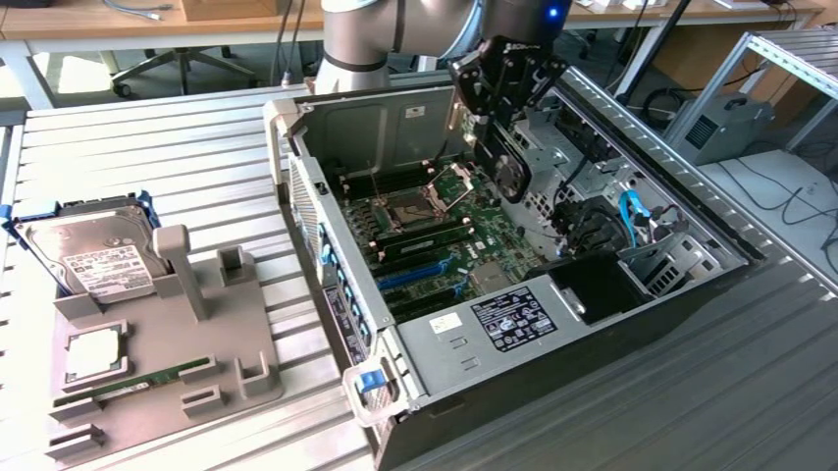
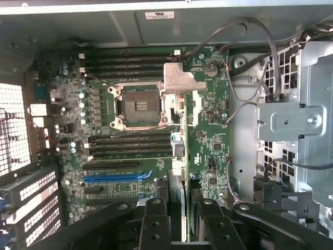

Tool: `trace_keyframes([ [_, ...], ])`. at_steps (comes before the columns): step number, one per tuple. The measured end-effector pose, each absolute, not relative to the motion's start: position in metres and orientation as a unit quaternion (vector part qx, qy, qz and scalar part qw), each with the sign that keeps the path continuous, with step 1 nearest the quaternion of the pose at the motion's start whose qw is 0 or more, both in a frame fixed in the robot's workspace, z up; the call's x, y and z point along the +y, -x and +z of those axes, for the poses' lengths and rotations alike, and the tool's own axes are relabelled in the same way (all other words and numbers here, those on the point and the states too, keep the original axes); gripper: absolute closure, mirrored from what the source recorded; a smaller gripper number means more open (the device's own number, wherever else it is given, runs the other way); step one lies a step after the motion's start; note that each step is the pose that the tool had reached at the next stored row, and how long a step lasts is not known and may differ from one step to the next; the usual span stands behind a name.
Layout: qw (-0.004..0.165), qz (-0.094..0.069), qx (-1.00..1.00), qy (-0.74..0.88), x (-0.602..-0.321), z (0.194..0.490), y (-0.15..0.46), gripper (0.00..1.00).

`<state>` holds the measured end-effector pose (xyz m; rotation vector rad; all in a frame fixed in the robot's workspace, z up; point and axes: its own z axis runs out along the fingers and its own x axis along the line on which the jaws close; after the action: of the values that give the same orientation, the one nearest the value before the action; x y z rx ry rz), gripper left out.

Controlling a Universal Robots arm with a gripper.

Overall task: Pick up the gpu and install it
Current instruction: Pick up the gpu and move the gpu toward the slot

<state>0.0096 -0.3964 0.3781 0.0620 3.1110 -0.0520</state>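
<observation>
1. A slatted metal table (image 1: 171,137) carries everything; desks and an office chair (image 1: 177,59) stand behind it.
2. An open computer case (image 1: 380,128) lies on the table, its motherboard (image 2: 208,130) facing up.
3. At the exterior view's left sits a grey holder (image 1: 157,373) with a hard drive (image 1: 92,255).
4. My gripper (image 1: 501,118) hangs over the case with its fingers closed on the gpu (image 1: 511,172), which is held on edge above the board. Loose cables (image 2: 250,57) and a drive cage (image 2: 296,120) crowd one side.
</observation>
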Motion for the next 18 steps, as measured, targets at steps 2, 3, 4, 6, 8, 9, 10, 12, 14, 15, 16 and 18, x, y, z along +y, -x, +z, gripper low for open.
trace_keyframes([
  [2, 0.015, -0.017, 1.000, -0.019, -0.3983, 0.3765, -0.0096, 0.73],
  [3, 0.015, -0.017, 1.000, -0.019, -0.3992, 0.3759, -0.0096, 0.73],
  [4, 0.015, -0.017, 1.000, -0.019, -0.4004, 0.3751, -0.0096, 0.73],
  [6, 0.015, -0.017, 1.000, -0.018, -0.4016, 0.3740, -0.0096, 0.73],
  [8, 0.015, -0.017, 1.000, -0.017, -0.4032, 0.3728, -0.0096, 0.73],
  [9, 0.015, -0.017, 1.000, -0.017, -0.4037, 0.3723, -0.0096, 0.73],
  [10, 0.015, -0.017, 1.000, -0.016, -0.4041, 0.3719, -0.0096, 0.73],
  [12, 0.015, -0.017, 1.000, -0.016, -0.4045, 0.3712, -0.0096, 0.73],
  [14, 0.015, -0.017, 1.000, -0.016, -0.4046, 0.3706, -0.0096, 0.73],
  [15, 0.015, -0.017, 1.000, -0.015, -0.4048, 0.3701, -0.0096, 0.73],
  [16, 0.015, -0.017, 1.000, -0.015, -0.4049, 0.3697, -0.0096, 0.73],
  [18, 0.015, -0.017, 1.000, -0.015, -0.4050, 0.3690, -0.0096, 0.73],
])
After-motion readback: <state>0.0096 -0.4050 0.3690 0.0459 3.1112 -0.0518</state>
